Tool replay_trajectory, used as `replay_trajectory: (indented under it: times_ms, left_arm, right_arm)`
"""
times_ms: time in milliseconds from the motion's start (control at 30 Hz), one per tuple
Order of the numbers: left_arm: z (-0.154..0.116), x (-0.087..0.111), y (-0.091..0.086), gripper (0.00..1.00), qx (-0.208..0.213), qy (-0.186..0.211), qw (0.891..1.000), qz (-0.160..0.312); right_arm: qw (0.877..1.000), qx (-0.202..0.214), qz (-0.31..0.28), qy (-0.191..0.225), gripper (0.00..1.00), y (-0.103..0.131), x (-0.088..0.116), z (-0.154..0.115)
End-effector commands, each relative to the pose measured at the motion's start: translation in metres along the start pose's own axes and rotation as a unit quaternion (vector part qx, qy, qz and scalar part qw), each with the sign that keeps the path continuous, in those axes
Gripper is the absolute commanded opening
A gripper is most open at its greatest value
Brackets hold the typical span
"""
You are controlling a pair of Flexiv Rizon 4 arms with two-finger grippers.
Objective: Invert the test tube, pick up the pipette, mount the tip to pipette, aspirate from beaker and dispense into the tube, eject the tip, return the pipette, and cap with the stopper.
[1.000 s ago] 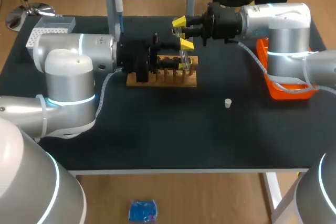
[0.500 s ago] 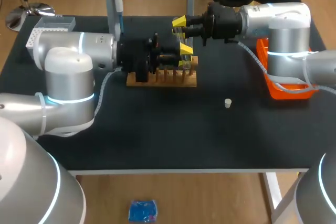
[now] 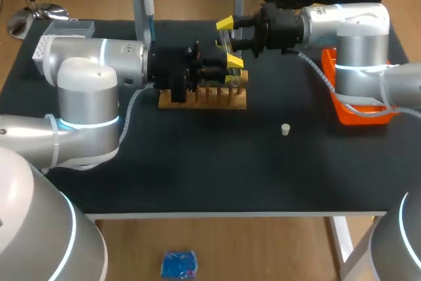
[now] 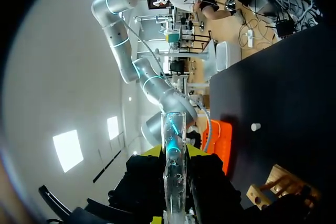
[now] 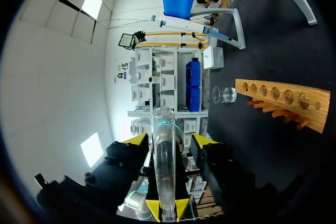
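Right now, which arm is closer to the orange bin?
Right. The right arm has its upright link beside the orange bin, hiding part of it in the head view. The left arm enters from the table's opposite side and ends over the wooden rack, well short of the bin.

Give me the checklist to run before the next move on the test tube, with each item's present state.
1. The test tube is off the rack and in the air: ok.
2. The tube sits between the left gripper and the right gripper: ok.
3. Which gripper actually bears the tube: the left one, because the right one is opening.
4. The tube is whole, with no liquid seen inside: ok.
5. The rack has open holes to take the tube: ok, as the right wrist view shows.
6. The stopper lies alone on the table, apart from both arms: ok.
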State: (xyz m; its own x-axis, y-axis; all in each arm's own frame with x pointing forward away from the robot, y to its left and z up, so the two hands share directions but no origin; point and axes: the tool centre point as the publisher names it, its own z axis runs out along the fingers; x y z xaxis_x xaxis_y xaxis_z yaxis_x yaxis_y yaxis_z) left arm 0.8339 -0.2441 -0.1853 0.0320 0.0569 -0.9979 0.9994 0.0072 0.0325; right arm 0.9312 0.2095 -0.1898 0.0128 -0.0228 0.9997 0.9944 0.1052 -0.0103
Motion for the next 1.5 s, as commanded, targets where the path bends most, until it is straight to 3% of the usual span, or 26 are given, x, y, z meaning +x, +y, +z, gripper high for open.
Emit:
replay_trajectory:
  times_ms: [33, 467, 633, 800, 900, 1033, 1133, 1267, 1333, 1500]
  left_arm:
    - [0.001, 0.000, 0.000, 0.00, -0.001, 0.000, 1.000, 0.001]
    - [0.001, 0.000, 0.000, 0.00, -0.001, 0.000, 1.000, 0.001]
    - [0.001, 0.000, 0.000, 0.00, -0.001, 0.000, 1.000, 0.001]
    - [0.001, 0.000, 0.000, 0.00, -0.001, 0.000, 1.000, 0.001]
    - [0.001, 0.000, 0.000, 0.00, -0.001, 0.000, 1.000, 0.001]
    - [0.001, 0.000, 0.000, 0.00, -0.001, 0.000, 1.000, 0.001]
    - [0.001, 0.000, 0.000, 0.00, -0.001, 0.000, 1.000, 0.001]
    - [0.001, 0.000, 0.000, 0.00, -0.001, 0.000, 1.000, 0.001]
    - [0.001, 0.000, 0.000, 0.00, -0.001, 0.000, 1.000, 0.001]
    - [0.001, 0.000, 0.000, 0.00, -0.001, 0.000, 1.000, 0.001]
  right_arm:
    - [1.000, 0.000, 0.000, -0.002, 1.00, 0.000, 0.000, 0.000]
    - [1.000, 0.000, 0.000, -0.002, 1.00, 0.000, 0.000, 0.000]
    - [0.997, -0.022, -0.077, 0.010, 1.00, -0.001, 0.011, -0.020]
    - [0.979, -0.041, -0.198, 0.011, 1.00, -0.005, 0.021, -0.054]
    - [0.958, -0.036, -0.285, 0.003, 1.00, -0.008, 0.022, -0.072]
    - [0.915, -0.010, -0.404, -0.019, 1.00, -0.013, 0.015, -0.092]
    - [0.874, 0.006, -0.484, -0.046, 1.00, -0.012, 0.005, -0.103]
    - [0.832, 0.025, -0.550, -0.066, 1.00, -0.014, -0.010, -0.114]
    - [0.800, 0.028, -0.594, -0.081, 1.00, -0.015, -0.018, -0.116]
    - [0.747, 0.045, -0.655, -0.106, 1.00, -0.012, -0.037, -0.114]
